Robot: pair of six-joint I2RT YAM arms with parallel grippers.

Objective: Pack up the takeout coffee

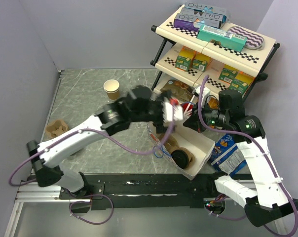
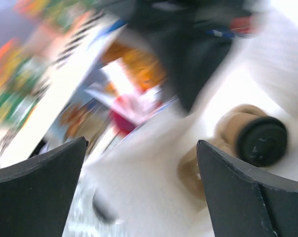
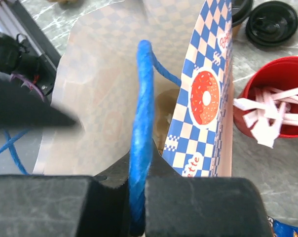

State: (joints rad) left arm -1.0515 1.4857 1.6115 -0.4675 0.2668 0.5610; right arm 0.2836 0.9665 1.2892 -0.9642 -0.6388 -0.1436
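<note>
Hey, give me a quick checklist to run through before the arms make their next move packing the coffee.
1. Hold: right gripper shut on the blue handle of the bag: ok.
2. Bag mouth open: ok.
3. Free hand: left gripper open and empty: ok.
4. One lidded cup inside the bag: ok.
5. A second lidded cup inside the bag: cannot tell.
6. Sharp view of the left arm: not ok, blurred.
</note>
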